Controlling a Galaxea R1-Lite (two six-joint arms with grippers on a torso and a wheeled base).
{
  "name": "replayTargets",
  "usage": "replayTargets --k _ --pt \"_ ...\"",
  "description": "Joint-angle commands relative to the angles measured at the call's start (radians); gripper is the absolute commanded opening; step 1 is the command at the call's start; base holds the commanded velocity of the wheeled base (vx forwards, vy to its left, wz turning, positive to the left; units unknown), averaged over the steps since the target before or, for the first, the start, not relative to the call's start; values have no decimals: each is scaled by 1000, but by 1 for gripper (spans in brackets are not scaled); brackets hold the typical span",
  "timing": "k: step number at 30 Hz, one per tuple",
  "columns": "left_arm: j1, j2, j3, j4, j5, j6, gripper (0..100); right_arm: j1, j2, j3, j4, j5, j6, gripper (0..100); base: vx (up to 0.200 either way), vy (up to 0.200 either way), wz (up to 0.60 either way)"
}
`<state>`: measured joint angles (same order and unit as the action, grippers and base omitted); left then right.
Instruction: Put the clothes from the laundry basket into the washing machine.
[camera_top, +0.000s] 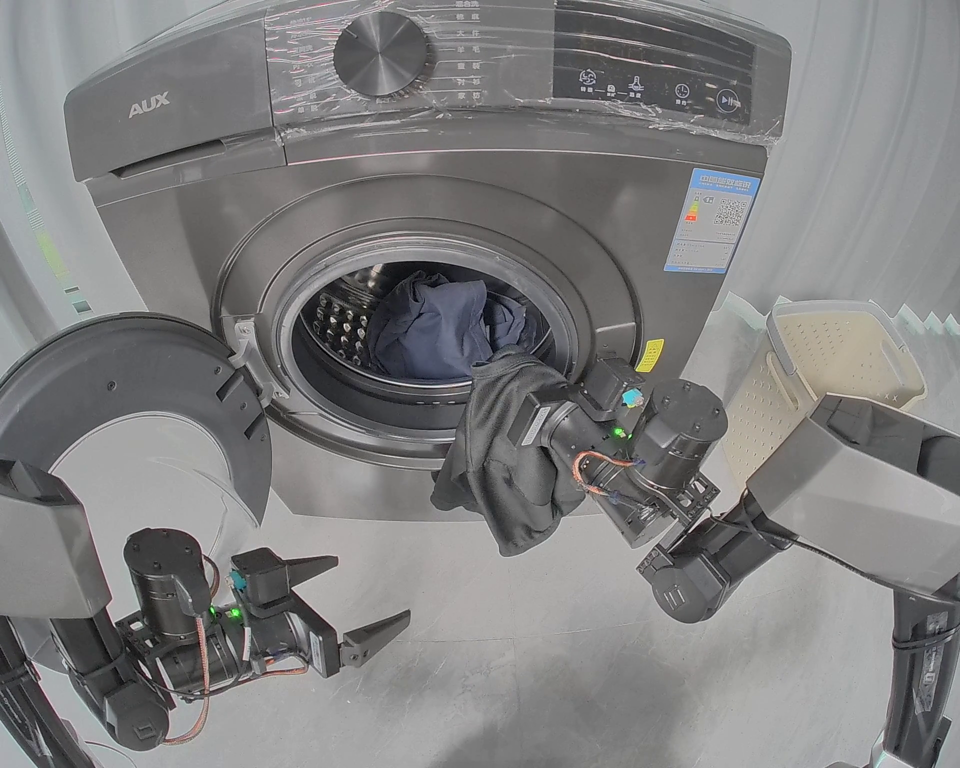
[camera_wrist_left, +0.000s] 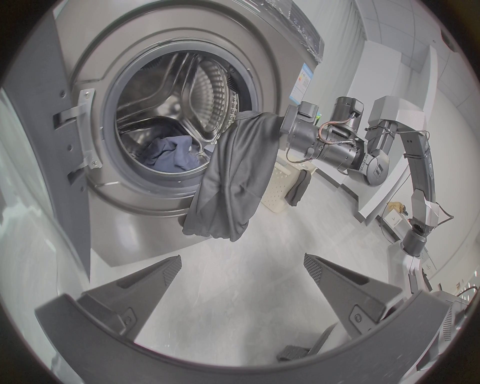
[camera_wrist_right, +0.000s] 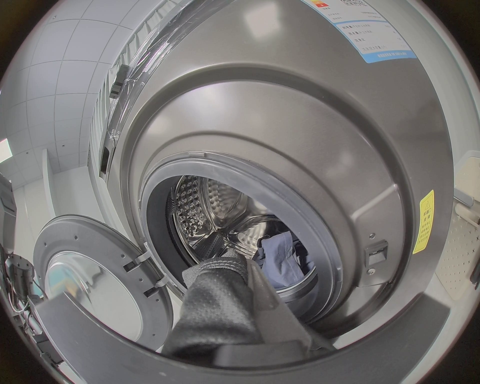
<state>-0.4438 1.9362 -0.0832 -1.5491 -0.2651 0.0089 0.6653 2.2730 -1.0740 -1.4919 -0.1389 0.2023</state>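
Closest to the head camera, the right arm stretches forward from the right with its forearm angled up toward the washer (camera_top: 480, 190) port. Its right gripper (camera_wrist_right: 245, 267) is clamped on a dark grey garment (camera_top: 500, 470) at the port's lower right edge. Most of that garment hangs outside, down the front panel. The left arm is low on the left, forearm level over the floor (camera_top: 520, 640). Its left gripper (camera_top: 370, 590) is spread wide, holding nothing and pointing toward the washer.

The washer stands in the middle with its port open. Its round door (camera_top: 120, 390) is swung out to the left on its hinge. A cream laundry basket (camera_top: 840, 350) sits on the floor to the right of the washer, and the left wrist view shows a dark cloth (camera_wrist_left: 299, 187) draped over its rim. Navy clothes (camera_top: 435, 325) lie inside the steel drum (camera_wrist_right: 210, 210), behind the held garment.

Clear film covers the control panel (camera_top: 650, 70), which carries a round dial (camera_top: 380, 52) and white icons. White lettering (camera_top: 148, 104) marks the drawer at upper left. A blue-bordered sticker (camera_top: 712, 220) with a square code sits on the front at upper right. A small yellow sticker (camera_top: 650, 355) is just right of the port.
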Motion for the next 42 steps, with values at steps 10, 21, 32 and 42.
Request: replayTargets --k 10,21,32,42 --pt "-78 213 -371 -2 1 -17 100 77 -3 -3 9 -28 8 0 0 0 0" --pt "-76 342 -563 0 9 -20 100 129 -7 0 9 -30 8 0 0 0 0" --pt "-39 448 -756 1 89 -23 100 158 -24 31 7 -36 19 0 0 0 0" --pt "-9 504 -869 0 135 -41 0 165 -47 71 4 -59 29 0 0 0 0"
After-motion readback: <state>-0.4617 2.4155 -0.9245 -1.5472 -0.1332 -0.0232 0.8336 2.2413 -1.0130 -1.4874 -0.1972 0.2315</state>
